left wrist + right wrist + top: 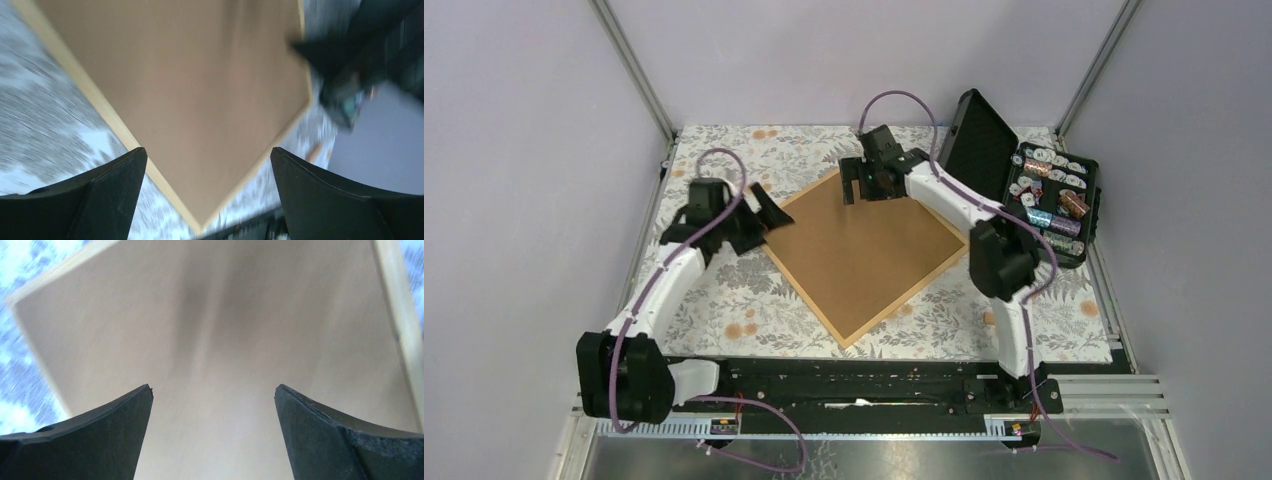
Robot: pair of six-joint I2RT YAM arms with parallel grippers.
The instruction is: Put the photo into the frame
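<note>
The frame [805, 297] lies flat on the floral cloth, turned like a diamond, its thin light-wood edge around a plain brown backing board [864, 245]. The photo is out of view. My left gripper [769, 215] hovers open at the frame's left corner. In the left wrist view its gripper [207, 155] straddles a corner of the frame [105, 107] with nothing between the fingers. My right gripper [864, 185] hangs open over the frame's far corner. In the right wrist view that gripper [212, 390] is above the brown board [210, 330], with the frame's edge [395, 310] at the right.
An open black hard case [1049, 195] with several small shiny items stands at the back right, its lid [974, 135] raised next to the right arm. Grey walls and metal posts bound the table. A black rail [874, 385] runs along the near edge.
</note>
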